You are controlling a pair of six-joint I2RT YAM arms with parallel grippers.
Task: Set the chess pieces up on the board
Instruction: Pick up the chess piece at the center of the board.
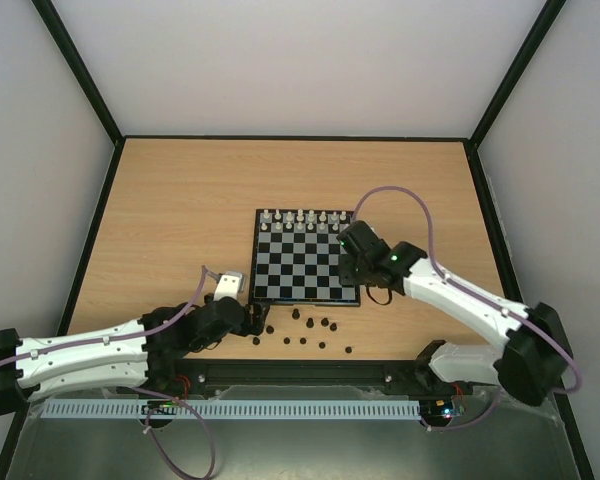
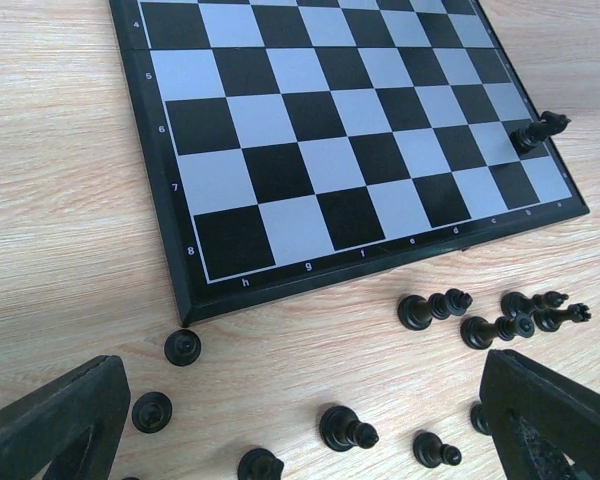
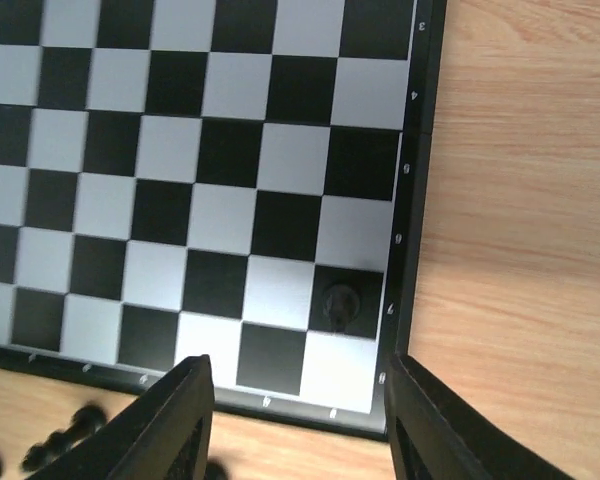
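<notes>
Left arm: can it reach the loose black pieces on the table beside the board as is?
Probably yes: left tool is open right at the loose black pieces, nothing between; right tool is away, over the board.

Counts on the worktop [image 1: 180, 200]
One board [image 1: 305, 262]; one black piece [image 3: 340, 301] standing on it; about ten loose black pieces [image 1: 310, 323] off it, the exact number unclear where they crowd together; white pieces [image 1: 302, 218] in two rows at the far edge, too small to count; two end effectors, the left end effector [image 2: 305, 420] and the right end effector [image 3: 300, 395].
</notes>
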